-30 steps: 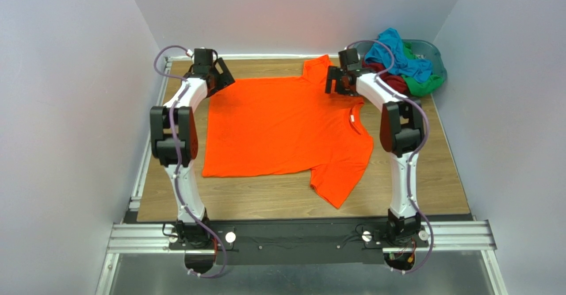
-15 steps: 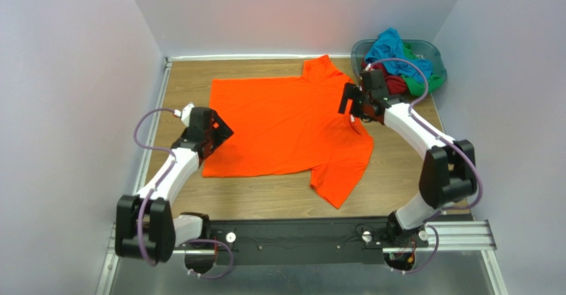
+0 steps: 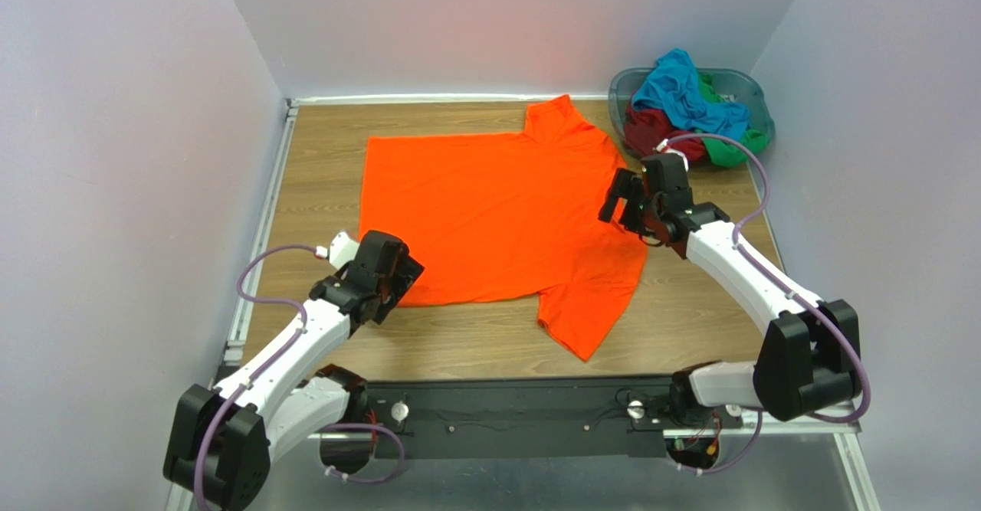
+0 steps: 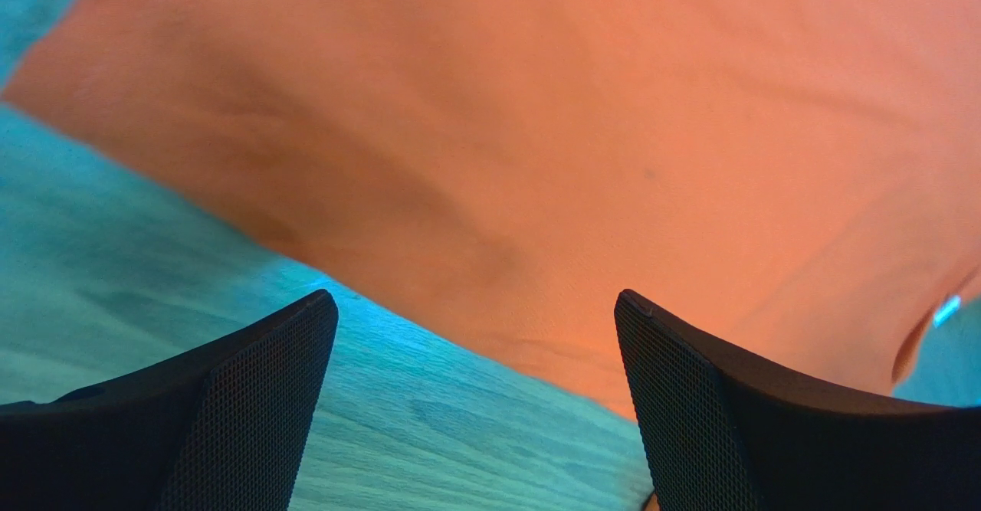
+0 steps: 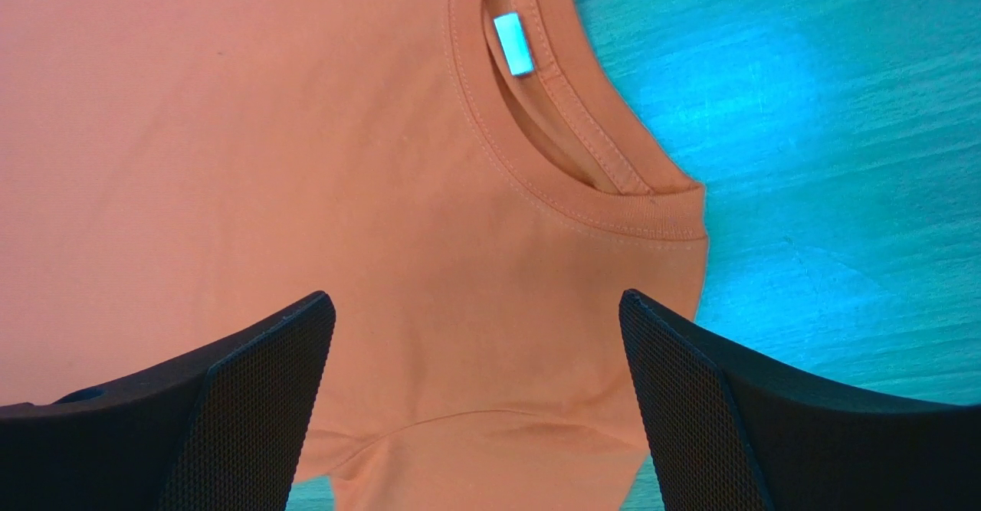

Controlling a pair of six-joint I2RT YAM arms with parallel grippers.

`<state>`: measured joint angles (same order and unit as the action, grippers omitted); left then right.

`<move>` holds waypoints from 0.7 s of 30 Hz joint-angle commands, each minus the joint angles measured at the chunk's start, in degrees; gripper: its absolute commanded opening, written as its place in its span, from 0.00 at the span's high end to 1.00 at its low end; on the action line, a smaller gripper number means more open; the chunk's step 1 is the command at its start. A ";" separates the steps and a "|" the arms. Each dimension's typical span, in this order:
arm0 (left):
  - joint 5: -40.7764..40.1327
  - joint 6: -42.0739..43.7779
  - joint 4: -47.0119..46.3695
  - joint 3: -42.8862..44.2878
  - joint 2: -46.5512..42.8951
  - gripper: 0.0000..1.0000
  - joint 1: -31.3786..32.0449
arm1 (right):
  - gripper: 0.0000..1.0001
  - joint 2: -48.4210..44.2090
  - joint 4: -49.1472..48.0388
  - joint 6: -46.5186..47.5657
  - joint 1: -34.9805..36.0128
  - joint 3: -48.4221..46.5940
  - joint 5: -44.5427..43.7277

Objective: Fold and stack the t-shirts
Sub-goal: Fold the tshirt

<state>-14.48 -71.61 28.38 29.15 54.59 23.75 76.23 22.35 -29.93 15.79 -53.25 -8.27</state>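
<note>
L claw (image 3: 397, 270): jaws wide open, nothing held. Orange tee (image 3: 495, 218) lies spread flat on wood table (image 3: 714, 304). In the wrist view its hem edge runs slantwise just ahead of the L claw and across the gap btwn the tips. Bare table shows nearer in, by the fingers (image 4: 219, 408). From the top cam the L claw sits at the tee's near-L hem corner. Can't tell if the tips touch cloth or table.

R claw (image 3: 616, 198): also wide open, empty. It's over the tee's shoulder/chest area. Collar (image 5: 576, 155) is just ahead of it, offset toward the view-right finger, w/ a small pale label (image 5: 510, 43) inside the neck. Cloth fills the gap btwn both fingers, and a seam curves across low btwn them. Contact w/ cloth: can't tell.

Other shirts: turquoise tee (image 3: 682, 86), dark red tee (image 3: 651, 132) and green tee (image 3: 737, 146) are crumpled together in the grey-blue basket (image 3: 760, 103). The basket is beyond the R claw and off to its R, near it, well apart from the L claw. The orange tee's near sleeve lies behind the R claw, toward the arm bases.
</note>
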 commanded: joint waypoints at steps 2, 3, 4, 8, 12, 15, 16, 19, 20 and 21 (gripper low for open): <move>-9.42 -8.54 8.36 0.65 0.61 0.01 0.16 | 0.00 0.76 -0.82 0.40 0.12 1.05 -0.95; -9.95 -8.98 8.44 0.56 1.13 0.02 0.16 | 0.00 0.94 -0.82 0.66 0.12 0.96 -0.96; -10.39 -9.85 8.27 0.39 1.48 0.01 0.16 | 0.00 1.03 -0.90 0.75 0.12 0.87 -1.04; -11.89 -9.77 6.87 -0.41 2.98 0.05 -1.68 | 0.00 1.12 -0.82 1.37 0.20 1.22 -1.92; -13.73 -8.46 5.64 -0.14 6.23 0.20 -5.02 | 0.00 1.03 -0.82 1.81 0.12 1.49 -2.89; -13.47 -7.14 4.15 -0.40 8.59 0.31 -6.69 | 0.00 1.29 -0.82 1.90 0.03 1.31 -3.33; -13.03 -6.61 3.70 -0.49 9.30 0.32 -6.87 | 0.00 1.38 -0.82 1.90 -0.06 1.31 -3.42; -12.94 -5.99 3.70 0.12 11.59 0.42 -7.49 | 0.00 1.82 -0.82 1.98 0.12 0.87 -3.50; -13.03 -5.99 3.79 0.30 11.94 0.45 -7.66 | 0.00 1.91 -0.82 2.07 0.03 0.87 -3.59; -13.03 -5.99 3.96 0.56 12.29 0.48 -7.92 | 0.00 2.00 -0.82 2.07 0.03 0.78 -3.59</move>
<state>-24.58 -77.84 32.10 29.54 65.21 16.69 77.25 22.24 -28.45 15.79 -52.84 -9.67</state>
